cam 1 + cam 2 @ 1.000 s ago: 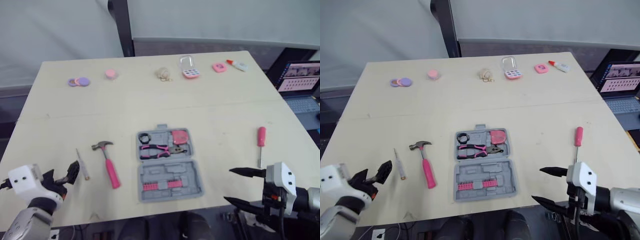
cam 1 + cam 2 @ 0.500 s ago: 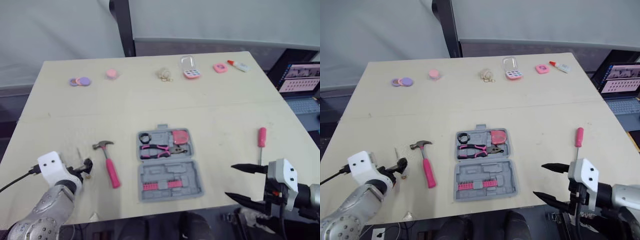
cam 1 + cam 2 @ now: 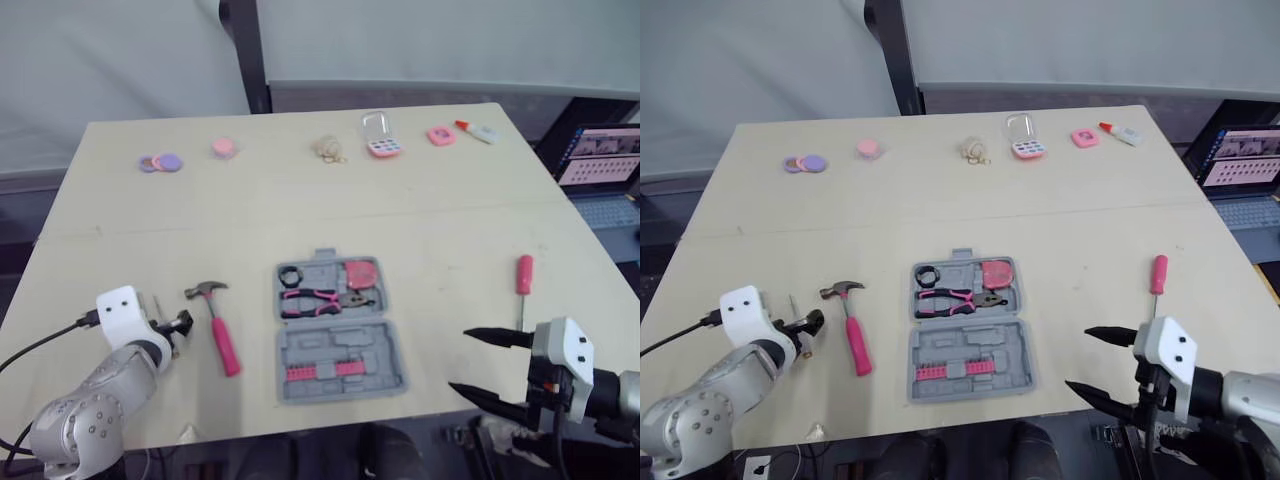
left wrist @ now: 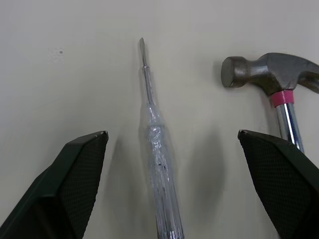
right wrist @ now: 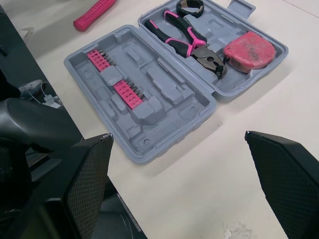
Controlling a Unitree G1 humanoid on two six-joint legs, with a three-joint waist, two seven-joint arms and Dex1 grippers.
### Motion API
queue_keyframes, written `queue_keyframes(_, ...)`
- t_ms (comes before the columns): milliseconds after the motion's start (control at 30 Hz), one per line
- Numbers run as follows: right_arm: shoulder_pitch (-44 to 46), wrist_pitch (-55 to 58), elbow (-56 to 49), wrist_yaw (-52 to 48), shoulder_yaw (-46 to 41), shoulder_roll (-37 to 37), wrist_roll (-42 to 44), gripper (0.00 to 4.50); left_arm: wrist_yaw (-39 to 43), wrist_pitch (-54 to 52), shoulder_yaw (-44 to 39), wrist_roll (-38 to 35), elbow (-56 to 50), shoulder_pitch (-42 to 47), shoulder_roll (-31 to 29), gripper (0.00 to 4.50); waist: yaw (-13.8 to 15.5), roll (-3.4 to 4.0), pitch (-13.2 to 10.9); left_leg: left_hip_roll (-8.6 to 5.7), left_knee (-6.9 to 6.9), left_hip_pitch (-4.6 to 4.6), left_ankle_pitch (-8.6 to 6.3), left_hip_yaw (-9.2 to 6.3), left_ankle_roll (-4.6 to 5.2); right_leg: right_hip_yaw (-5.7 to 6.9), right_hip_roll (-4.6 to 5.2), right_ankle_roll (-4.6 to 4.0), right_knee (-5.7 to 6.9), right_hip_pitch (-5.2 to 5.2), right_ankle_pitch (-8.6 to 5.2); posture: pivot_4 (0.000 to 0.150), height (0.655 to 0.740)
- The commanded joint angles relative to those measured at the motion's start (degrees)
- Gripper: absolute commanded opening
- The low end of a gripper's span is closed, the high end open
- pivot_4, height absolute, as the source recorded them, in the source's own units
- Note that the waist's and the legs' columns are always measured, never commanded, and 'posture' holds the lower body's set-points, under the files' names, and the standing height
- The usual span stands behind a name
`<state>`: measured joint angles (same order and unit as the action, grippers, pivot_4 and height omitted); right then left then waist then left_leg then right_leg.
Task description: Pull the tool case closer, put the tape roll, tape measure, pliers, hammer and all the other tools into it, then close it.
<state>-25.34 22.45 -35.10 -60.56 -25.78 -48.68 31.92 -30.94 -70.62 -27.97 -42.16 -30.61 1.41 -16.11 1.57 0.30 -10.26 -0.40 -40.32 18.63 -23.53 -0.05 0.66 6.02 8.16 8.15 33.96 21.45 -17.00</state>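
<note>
1. Head view: the open tool case (image 3: 336,352) lies mid-tabletop (image 3: 300,210). The hammer (image 3: 222,335) is near its left side and a pink screwdriver (image 3: 523,280) well to its right. The right tool (image 3: 460,360) hangs wide open and empty at the near edge.
2. Left wrist view: the left tool (image 4: 172,134) is spread wide and empty, straddling a clear-handled screwdriver (image 4: 157,149).
3. Right wrist view: pliers (image 5: 192,42), tape measure (image 5: 248,50) and tape roll (image 5: 190,7) sit in the case.

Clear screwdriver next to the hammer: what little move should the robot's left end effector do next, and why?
Probably close on the handle of the clear screwdriver, lowering a little first if needed. The left end effector is open and straddles the screwdriver, which lies flat on the table, not yet gripped. The tool case lies open, ready for it.
</note>
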Motion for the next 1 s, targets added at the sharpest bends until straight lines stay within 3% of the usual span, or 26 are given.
queue_keyframes(33, -0.31, 0.14, -2.06, 0.73, -2.52, 0.24, 1.16, 4.48, 0.49, -1.48, -0.6, 2.37, -0.55, 0.86, 1.15, 4.5, 0.01, 0.0, 0.0, 0.0, 0.01, 0.0, 0.0, 0.0, -0.01, 0.0, 0.0, 0.0, 0.0, 0.0, 0.0, 0.15, 0.74)
queue_keyframes(1000, 0.11, 0.88, -2.42, 1.75, -3.45, 0.65, 3.27, 4.48, 9.22, -3.99, -2.77, 16.83, 1.11, 4.76, 6.42, 4.5, 0.12, 0.0, 0.0, 0.04, 0.02, 0.0, 0.02, 0.01, -0.06, 0.0, -0.01, 0.02, -0.01, 0.0, 0.01, 0.15, 0.74)
